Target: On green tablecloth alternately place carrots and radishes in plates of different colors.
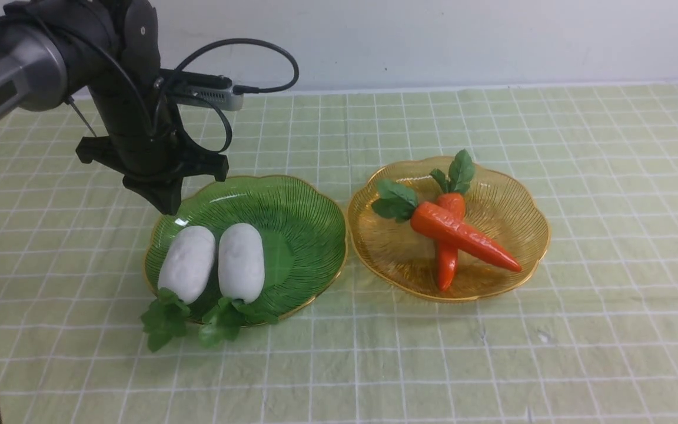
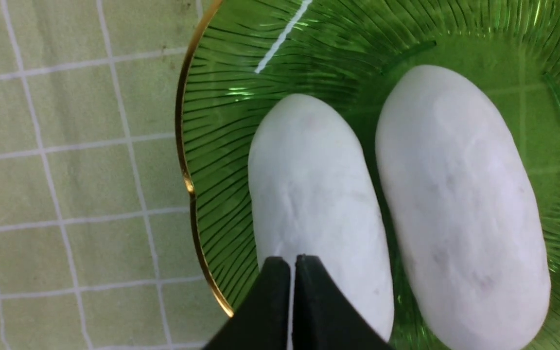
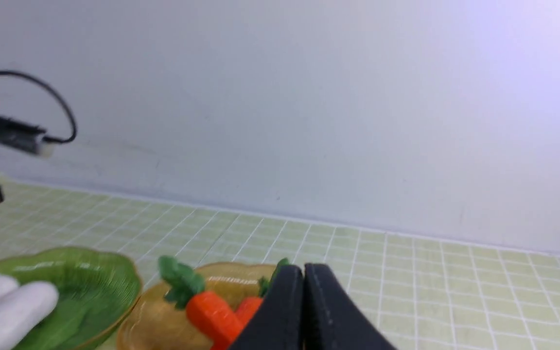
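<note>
Two white radishes [image 1: 188,262] [image 1: 241,261] lie side by side in the green plate [image 1: 303,235], their leaves hanging over its near rim. Two orange carrots [image 1: 462,235] [image 1: 447,253] lie crossed in the amber plate [image 1: 515,212] to the right. My left gripper [image 1: 168,207] hangs well above the left radish in the green plate, shut and empty; in the left wrist view its tips [image 2: 292,262] meet over one radish [image 2: 316,204], beside the other radish [image 2: 460,204]. My right gripper [image 3: 303,270] is shut and empty, raised, out of the front view.
The green tablecloth [image 1: 610,330] covers the whole table up to a pale wall behind. The left arm and its cable [image 1: 239,59] reach in from the upper left. Both plates sit close together, near the cloth's middle.
</note>
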`<state>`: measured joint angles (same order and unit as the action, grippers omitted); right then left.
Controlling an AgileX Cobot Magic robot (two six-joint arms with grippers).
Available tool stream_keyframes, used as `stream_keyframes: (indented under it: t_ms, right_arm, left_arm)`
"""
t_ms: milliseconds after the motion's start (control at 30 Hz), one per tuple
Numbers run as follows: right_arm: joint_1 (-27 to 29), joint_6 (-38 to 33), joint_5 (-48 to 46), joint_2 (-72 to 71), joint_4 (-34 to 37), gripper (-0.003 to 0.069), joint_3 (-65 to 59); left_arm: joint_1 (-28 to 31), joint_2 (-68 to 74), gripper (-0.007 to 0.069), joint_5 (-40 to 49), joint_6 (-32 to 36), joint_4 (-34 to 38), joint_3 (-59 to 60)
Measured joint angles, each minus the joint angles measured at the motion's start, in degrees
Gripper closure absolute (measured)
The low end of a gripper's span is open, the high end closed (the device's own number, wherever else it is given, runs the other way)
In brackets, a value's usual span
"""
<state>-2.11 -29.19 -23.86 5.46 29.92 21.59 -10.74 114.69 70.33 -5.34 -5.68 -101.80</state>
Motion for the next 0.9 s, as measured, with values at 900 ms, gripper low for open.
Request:
stream_keyframes:
  t_ms: [900]
  right_arm:
    - [0.0,0.2,7.9,-0.1,-0.2,0.0672,-3.8]
  left_arm:
    - [-0.2,-2.2,0.0632,0.0,0.0,0.0,0.0]
